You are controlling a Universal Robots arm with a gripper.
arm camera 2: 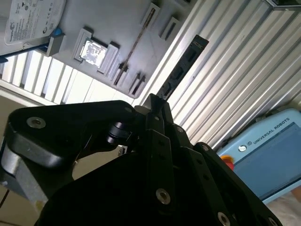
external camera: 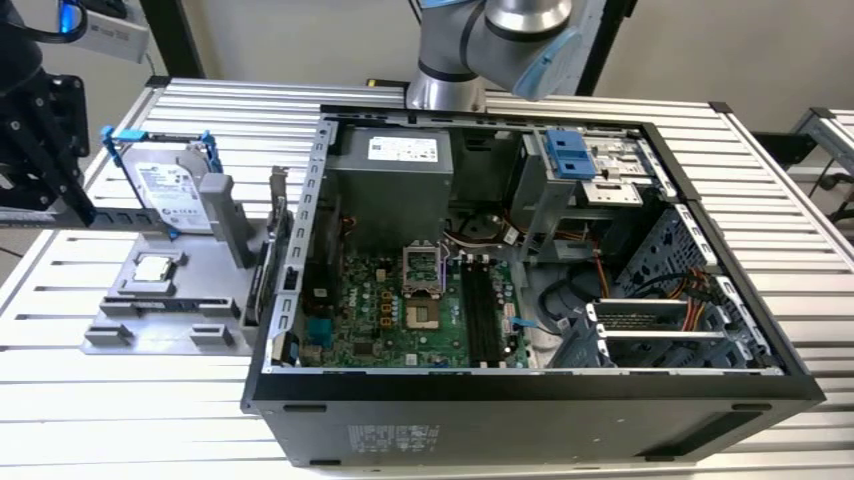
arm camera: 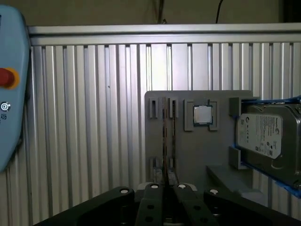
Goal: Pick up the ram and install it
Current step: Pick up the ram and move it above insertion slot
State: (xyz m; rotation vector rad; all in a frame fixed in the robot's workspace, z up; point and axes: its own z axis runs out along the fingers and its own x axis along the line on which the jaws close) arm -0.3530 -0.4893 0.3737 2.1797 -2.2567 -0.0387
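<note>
My gripper (arm camera 2: 155, 106) is shut on the ram (arm camera 2: 181, 70), a thin dark stick that juts out from between the fingertips. The stick hangs over the ribbed table beside the grey parts holder (arm camera 2: 117, 19). In the first wrist view the gripper (arm camera: 165, 186) shows the ram (arm camera: 165, 160) edge-on as a narrow strip in front of the holder (arm camera: 188, 150). In the exterior view the open computer case (external camera: 534, 390) lies on the table, with the long black motherboard slots (external camera: 478, 305) near the middle of the green board. The arm (external camera: 481, 40) rises behind the case.
On the holder (external camera: 160, 320) stand a silver hard drive in a blue frame (external camera: 167, 190) and a small square processor chip (external camera: 154, 267). A blue-grey teach pendant (arm camera: 9, 94) lies on the table beyond the holder. My black gripper is at the exterior view's left.
</note>
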